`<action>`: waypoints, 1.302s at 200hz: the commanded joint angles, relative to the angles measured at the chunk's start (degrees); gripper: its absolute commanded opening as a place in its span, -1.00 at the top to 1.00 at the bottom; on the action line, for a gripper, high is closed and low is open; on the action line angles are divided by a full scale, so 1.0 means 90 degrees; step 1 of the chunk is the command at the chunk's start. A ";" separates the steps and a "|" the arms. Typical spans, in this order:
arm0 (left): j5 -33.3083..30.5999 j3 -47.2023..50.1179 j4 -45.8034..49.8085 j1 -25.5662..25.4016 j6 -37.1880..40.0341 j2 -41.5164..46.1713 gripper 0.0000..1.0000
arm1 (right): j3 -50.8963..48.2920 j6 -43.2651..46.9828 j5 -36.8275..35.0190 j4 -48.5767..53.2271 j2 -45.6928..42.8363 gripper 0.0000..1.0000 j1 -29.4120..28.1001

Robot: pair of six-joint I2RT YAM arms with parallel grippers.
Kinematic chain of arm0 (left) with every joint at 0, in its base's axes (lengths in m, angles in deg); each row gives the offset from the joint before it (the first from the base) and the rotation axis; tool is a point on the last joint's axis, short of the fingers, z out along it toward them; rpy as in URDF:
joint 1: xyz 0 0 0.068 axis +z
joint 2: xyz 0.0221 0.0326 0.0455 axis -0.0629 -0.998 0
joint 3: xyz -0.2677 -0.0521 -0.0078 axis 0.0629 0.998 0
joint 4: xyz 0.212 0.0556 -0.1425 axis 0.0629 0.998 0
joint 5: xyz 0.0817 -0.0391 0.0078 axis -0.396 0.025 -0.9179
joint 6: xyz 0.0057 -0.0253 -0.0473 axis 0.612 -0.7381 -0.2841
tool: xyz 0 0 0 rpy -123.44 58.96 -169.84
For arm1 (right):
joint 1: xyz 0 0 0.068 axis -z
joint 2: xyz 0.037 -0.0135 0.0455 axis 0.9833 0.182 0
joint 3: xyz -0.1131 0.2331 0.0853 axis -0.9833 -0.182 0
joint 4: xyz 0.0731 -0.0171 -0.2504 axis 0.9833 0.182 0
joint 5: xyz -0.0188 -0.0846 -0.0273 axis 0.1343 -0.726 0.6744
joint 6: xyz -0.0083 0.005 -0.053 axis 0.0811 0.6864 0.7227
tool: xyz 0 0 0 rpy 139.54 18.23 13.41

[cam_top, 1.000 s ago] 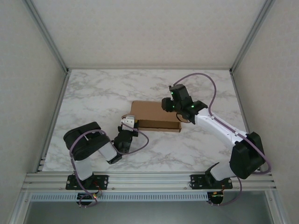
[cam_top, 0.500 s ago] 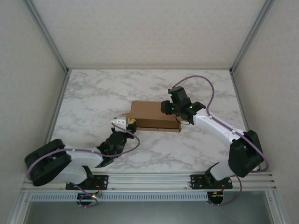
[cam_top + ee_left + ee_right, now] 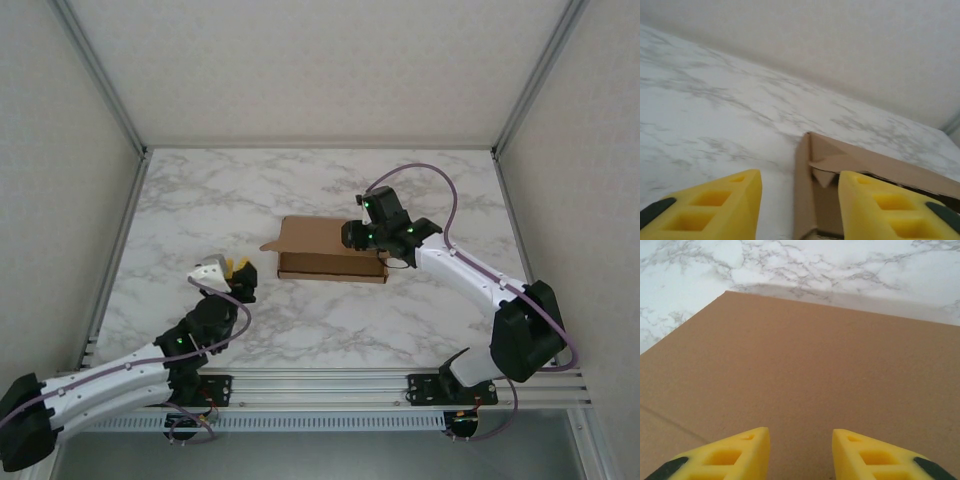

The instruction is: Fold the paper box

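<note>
Paper box point(image 3: 330, 252), centre frame, looking light, stiff, flexing at creases. Left gripper point(image 3: 799, 181) spread, empty, facing left-end flap: best pinch edge. Right gripper point(image 3: 800, 434) spread, hovering over lid.

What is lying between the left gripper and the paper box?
Only bare marble table, seen in the top external view; the left gripper is apart from the paper box.

No lettering, label, brand, number or sign could be read anywhere; the plain brown cardboard paper box point(image 3: 333, 252) showed bare, unprinted faces; the white grey-veined marble tabletop point(image 3: 220, 200) carried nothing but its veining.
</note>
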 commanded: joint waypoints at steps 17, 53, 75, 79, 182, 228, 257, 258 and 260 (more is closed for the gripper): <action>-0.0774 -0.1146 0.1625 0.0266 -0.0352 -0.0159 -0.08 | 0.0051 0.0258 0.0291 0.0417 0.0101 0.26 -0.0145; 0.0867 -0.2417 0.1894 0.0610 0.0571 -0.1110 -0.31 | -0.0039 0.0361 0.0252 0.0658 0.0344 0.26 -0.0176; 0.1537 -0.2792 0.1684 0.0989 0.0616 -0.1329 -0.35 | -0.0163 0.0386 0.0207 0.0671 0.0419 0.26 -0.0187; 0.1787 -0.2874 0.1699 0.1143 0.0539 -0.1377 -0.35 | -0.0187 0.0385 0.0195 0.0664 0.0423 0.26 -0.0183; 0.5249 -0.4730 0.2718 0.2692 -0.0056 -0.4801 -0.40 | -0.0210 0.0515 -0.0242 0.0829 0.0197 0.00 -0.0056; 0.6479 -0.4628 0.2494 0.3339 -0.0312 -0.5522 -0.40 | -0.0371 0.0319 -0.0147 0.0995 -0.0080 -0.18 0.0678; 0.6764 -0.4521 0.2387 0.3354 -0.0258 -0.5720 -0.40 | -0.0642 0.0166 0.0075 0.0756 -0.0080 -0.22 0.1203; 0.6771 -0.4518 0.2387 0.3354 -0.0253 -0.5734 -0.40 | -0.0656 0.0158 0.0080 0.0747 -0.0072 -0.23 0.1220; 0.6789 -0.4505 0.2374 0.3354 -0.0253 -0.5756 -0.40 | -0.0671 0.0145 0.0091 0.0725 -0.0071 -0.23 0.1250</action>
